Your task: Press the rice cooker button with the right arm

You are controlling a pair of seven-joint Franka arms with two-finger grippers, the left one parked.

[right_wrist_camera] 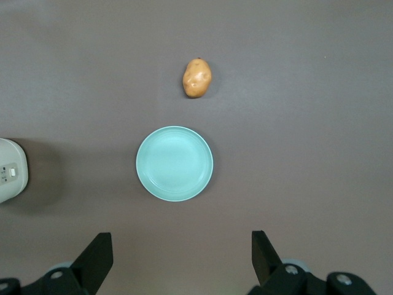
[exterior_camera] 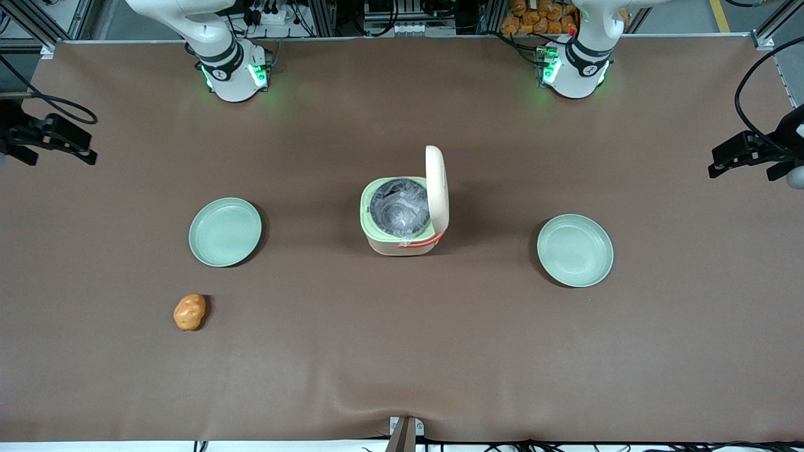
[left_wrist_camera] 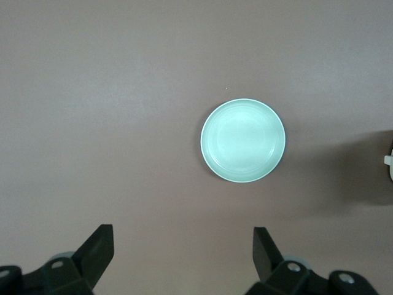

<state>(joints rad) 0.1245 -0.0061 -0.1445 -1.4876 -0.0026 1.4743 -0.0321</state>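
- One claw (right_wrist_camera: 178, 261), right arm (exterior_camera: 207, 47): black fingers spread wide, nothing between them, hanging high above the tabletop (exterior_camera: 402, 351) and looking straight down.
- One mint-green plate (right_wrist_camera: 174, 163), directly below the claw, empty.
- One potato (right_wrist_camera: 197, 78), orange-brown, lying on the tabletop a little past that plate from the claw, apart from it.
- One rice cooker (exterior_camera: 402, 220), cream body, pale green rim, coral-orange handle; well off to the claw's side, toward the middle of the tabletop. Lid (exterior_camera: 437, 188) stands raised, grey inner pot (exterior_camera: 399, 207) exposed. In the right wrist view only its edge shows, with a small panel of markings that may be the button; too small to be sure.
- One further mint-green plate (exterior_camera: 575, 250), toward the parked arm's end, well apart from the claw.
- Step in hand, judged: approach not yet begun; the claw touches nothing.
- Next move, judged: carry the claw sideways to the cooker, lower it to the control panel, bring the fingers together, and press with a fingertip.
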